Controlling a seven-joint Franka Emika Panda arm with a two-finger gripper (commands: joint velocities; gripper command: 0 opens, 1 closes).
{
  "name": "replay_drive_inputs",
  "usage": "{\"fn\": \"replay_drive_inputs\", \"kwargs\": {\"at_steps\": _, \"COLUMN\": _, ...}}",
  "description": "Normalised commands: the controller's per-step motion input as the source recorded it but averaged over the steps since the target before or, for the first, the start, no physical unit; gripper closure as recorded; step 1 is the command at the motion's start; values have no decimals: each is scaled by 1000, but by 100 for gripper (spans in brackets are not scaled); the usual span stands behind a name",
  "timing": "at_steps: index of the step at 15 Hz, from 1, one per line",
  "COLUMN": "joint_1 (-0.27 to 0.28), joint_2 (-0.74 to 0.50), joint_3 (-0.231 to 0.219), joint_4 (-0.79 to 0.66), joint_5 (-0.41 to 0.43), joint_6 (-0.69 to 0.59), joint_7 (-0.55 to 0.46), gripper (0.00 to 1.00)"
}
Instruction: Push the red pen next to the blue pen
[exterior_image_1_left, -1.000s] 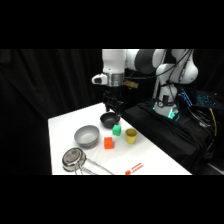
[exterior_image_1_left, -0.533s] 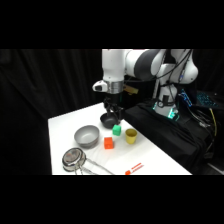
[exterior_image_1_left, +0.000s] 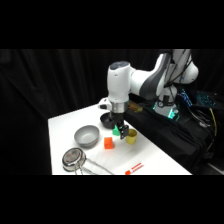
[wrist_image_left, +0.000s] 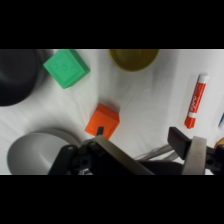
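Observation:
The red pen (wrist_image_left: 195, 100) is a slim red-orange stick with a white end, lying flat on the white table; in the side view the red pen (exterior_image_1_left: 135, 168) sits near the front edge. At the wrist view's right edge a thin blue sliver (wrist_image_left: 221, 119) shows beside it; I cannot tell whether it is the blue pen. My gripper (exterior_image_1_left: 120, 129) hangs over the green cube and yellow cup, well behind the red pen. In the wrist view the gripper (wrist_image_left: 147, 142) is open with nothing between its fingers, and the pen lies to its upper right.
An orange cube (exterior_image_1_left: 108, 143), a green cube (exterior_image_1_left: 116, 131) and a yellow cup (exterior_image_1_left: 131, 136) cluster under the gripper. A grey bowl (exterior_image_1_left: 86, 135) stands to the left, a black bowl (exterior_image_1_left: 106, 119) behind. A metal strainer (exterior_image_1_left: 74, 157) and tongs (exterior_image_1_left: 97, 169) lie front left.
The arm has swung forward and the gripper has come down from over the black bowl to just above the cubes. No object has moved.

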Motion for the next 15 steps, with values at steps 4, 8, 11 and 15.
{"fn": "replay_drive_inputs", "kwargs": {"at_steps": 4, "joint_1": 158, "joint_2": 291, "joint_3": -12, "joint_4": 82, "joint_5": -119, "joint_6": 283, "joint_7": 283, "gripper": 0}}
{"fn": "replay_drive_inputs", "kwargs": {"at_steps": 8, "joint_1": 228, "joint_2": 366, "joint_3": -112, "joint_4": 185, "joint_5": -194, "joint_6": 281, "joint_7": 286, "gripper": 0}}
{"fn": "replay_drive_inputs", "kwargs": {"at_steps": 11, "joint_1": 255, "joint_2": 403, "joint_3": -193, "joint_4": 271, "joint_5": -164, "joint_6": 229, "joint_7": 223, "gripper": 0}}
{"fn": "replay_drive_inputs", "kwargs": {"at_steps": 15, "joint_1": 214, "joint_2": 360, "joint_3": -179, "joint_4": 280, "joint_5": -75, "joint_6": 175, "joint_7": 133, "gripper": 0}}
